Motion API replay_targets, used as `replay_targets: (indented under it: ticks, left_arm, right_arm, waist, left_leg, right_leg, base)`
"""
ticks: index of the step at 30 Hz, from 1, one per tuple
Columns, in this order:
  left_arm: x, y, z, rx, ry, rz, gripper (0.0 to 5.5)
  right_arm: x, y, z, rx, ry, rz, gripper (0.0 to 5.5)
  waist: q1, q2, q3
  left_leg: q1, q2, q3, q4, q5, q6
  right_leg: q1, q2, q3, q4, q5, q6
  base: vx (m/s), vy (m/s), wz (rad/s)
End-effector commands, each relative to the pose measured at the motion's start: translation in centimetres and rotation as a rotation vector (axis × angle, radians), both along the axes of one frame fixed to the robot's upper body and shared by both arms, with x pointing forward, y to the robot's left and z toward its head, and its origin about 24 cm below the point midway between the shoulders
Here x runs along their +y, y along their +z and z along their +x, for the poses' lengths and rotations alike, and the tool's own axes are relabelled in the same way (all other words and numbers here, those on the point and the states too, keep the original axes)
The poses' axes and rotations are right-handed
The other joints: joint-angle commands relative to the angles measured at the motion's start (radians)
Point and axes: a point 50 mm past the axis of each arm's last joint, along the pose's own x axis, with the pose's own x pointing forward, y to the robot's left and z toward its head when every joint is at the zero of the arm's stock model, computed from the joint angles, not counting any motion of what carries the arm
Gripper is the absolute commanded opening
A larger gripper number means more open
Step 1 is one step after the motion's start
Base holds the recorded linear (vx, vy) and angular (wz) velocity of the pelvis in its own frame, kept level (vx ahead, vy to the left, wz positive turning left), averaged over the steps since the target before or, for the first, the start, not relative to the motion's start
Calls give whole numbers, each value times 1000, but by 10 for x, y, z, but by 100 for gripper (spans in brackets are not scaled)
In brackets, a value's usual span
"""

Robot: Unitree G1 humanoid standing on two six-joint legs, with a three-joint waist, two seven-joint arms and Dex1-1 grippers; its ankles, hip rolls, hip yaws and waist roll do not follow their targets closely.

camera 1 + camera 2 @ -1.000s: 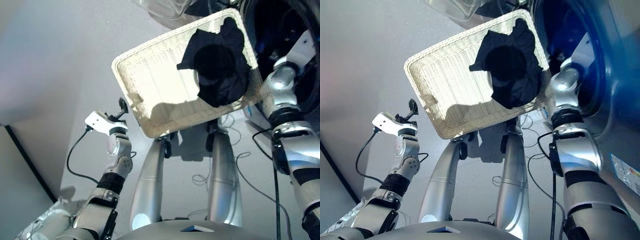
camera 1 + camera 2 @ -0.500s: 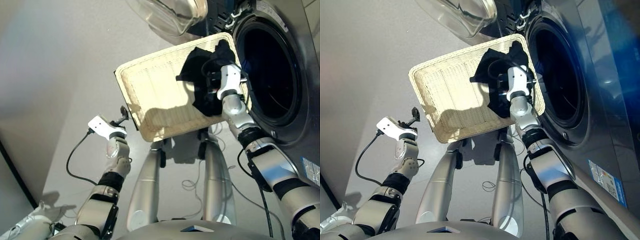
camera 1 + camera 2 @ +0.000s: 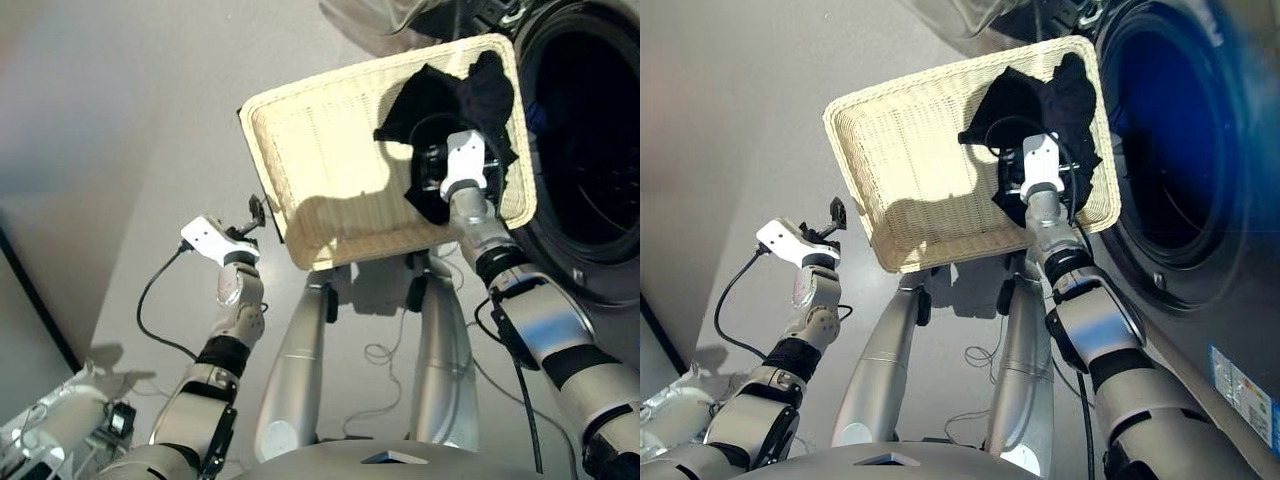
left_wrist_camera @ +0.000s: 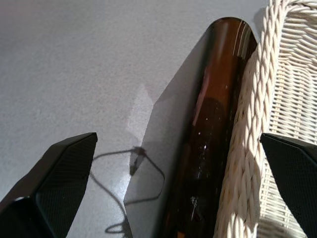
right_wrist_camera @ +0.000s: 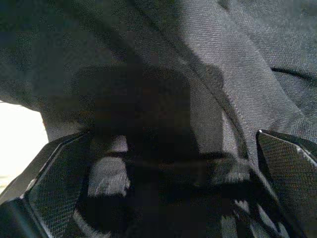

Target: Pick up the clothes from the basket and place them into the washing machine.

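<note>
The cream wicker basket [image 3: 330,140] stands in front of the washing machine [image 3: 1240,300], whose round drum hole [image 3: 590,140] is open to its right. One black garment of the clothes [image 3: 478,95] lies crumpled in the basket's end nearest the machine. My right gripper [image 3: 432,168] hangs directly over this garment. In the right wrist view it [image 5: 168,148] is open, and black cloth [image 5: 233,64] fills the space ahead of the fingers. My left gripper [image 3: 256,213] is open and holds nothing, just outside the basket's near left corner; its wrist view shows the woven rim [image 4: 247,129].
The machine's clear-glass door [image 3: 385,15] swings out above the basket's far edge. A dark brown rail [image 4: 208,129] runs under the basket's rim beside the left gripper [image 4: 178,144]. Loose cables [image 3: 385,355] lie on the grey floor below the basket.
My right arm has come from the drum hole to over the black garment in the basket. The camera has tilted. The left arm has barely moved.
</note>
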Motion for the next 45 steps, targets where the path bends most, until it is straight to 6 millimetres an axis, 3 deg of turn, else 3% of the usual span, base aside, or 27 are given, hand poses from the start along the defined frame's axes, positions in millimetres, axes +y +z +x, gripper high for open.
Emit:
replay_targets:
  ticks: [1,3,4,5,8,12,17,18,21,24,27,29,36,39,45]
  left_arm:
    - [21,20,-4,-95,41,29,550]
    - [20,18,-5,-85,29,33,550]
    - [20,15,-6,-75,22,44,550]
    - [21,14,-6,-67,22,43,550]
    - [21,12,-8,-61,17,45,550]
    - [28,7,-9,-43,48,32,550]
    - [29,5,-5,-30,79,2,550]
    - [30,7,-4,-34,98,2,550]
    - [31,6,-3,-27,137,2,550]
    - [34,6,-4,-25,174,18,550]
    - [35,7,-3,-21,200,10,550]
    - [36,9,-3,-31,214,8,550]
    - [37,2,-9,-14,208,-2,550]
    - [37,-2,-14,-6,200,-16,550]
    - [41,-13,-21,43,235,-67,550]
  right_arm:
    - [-8,37,7,-83,-12,60,550]
    - [-17,46,8,-94,-28,99,550]
    - [-21,51,8,-104,-41,124,464]
    - [-27,53,8,-115,-61,149,0]
    - [-29,54,7,-123,-64,187,0]
    - [-17,51,8,-139,-19,175,0]
    - [-3,57,8,-196,-17,124,0]
    - [0,65,6,-247,-33,84,0]
    - [-3,68,-3,-340,-103,-39,0]
    - [-14,70,-10,-370,-196,-293,0]
    - [-40,77,-16,-374,-373,-570,0]
    - [-53,88,-20,-398,-471,-605,0]
    - [-126,94,-46,-321,-883,-581,0]
    - [-155,103,-59,-293,-1027,-424,0]
    - [-154,155,-69,-504,-1152,-222,0]
  waist:
    - [10,59,50]
    - [15,64,57]
    - [16,68,60]
    - [18,69,58]
    - [21,71,54]
    - [14,58,34]
    - [-8,36,23]
    - [-25,26,22]
    - [-49,15,16]
    - [-63,14,11]
    - [-72,18,-1]
    - [-71,25,-7]
    - [-62,46,-27]
    - [-54,59,-30]
    - [-54,81,-20]
  left_leg:
    - [-46,21,-32,118,-58,21]
    - [-57,20,-34,123,-55,18]
    - [-59,19,-36,128,-53,17]
    - [-60,17,-34,131,-54,17]
    - [-55,18,-30,131,-55,16]
    - [-29,21,-23,134,-57,13]
    - [59,34,-16,67,-55,6]
    - [92,35,-7,14,-21,6]
    - [174,44,1,-62,-15,2]
    - [224,46,6,-108,-11,2]
    - [260,47,8,-151,-3,-2]
    - [274,47,10,-175,4,-4]
    - [270,34,14,-176,-3,2]
    - [242,31,12,-157,-12,6]
    - [96,10,15,-21,-43,25]
  right_leg:
    - [-56,5,27,17,102,104]
    - [-68,2,30,27,102,104]
    - [-76,3,34,41,103,105]
    - [-75,2,36,40,101,105]
    - [-69,1,37,40,102,105]
    - [-31,4,33,26,105,102]
    - [62,4,21,-50,113,101]
    - [100,-3,12,-112,147,92]
    - [172,-2,9,-185,151,96]
    - [213,1,8,-227,155,98]
    - [238,0,12,-272,165,102]
    - [250,0,11,-294,171,105]
    - [229,7,35,-284,175,111]
    - [195,6,48,-268,169,110]
    - [51,13,76,-142,144,101]
  base:
    - [0,0,0]
    - [0,0,0]
    - [0,0,0]
    - [0,0,0]
    - [0,0,0]
    - [0,0,0]
    - [-18,-2,-14]
    - [-98,-7,-60]
    - [-35,-6,-8]
    - [0,0,0]
    - [0,0,0]
    - [0,0,0]
    - [0,0,0]
    - [0,0,0]
    - [-4,9,2]
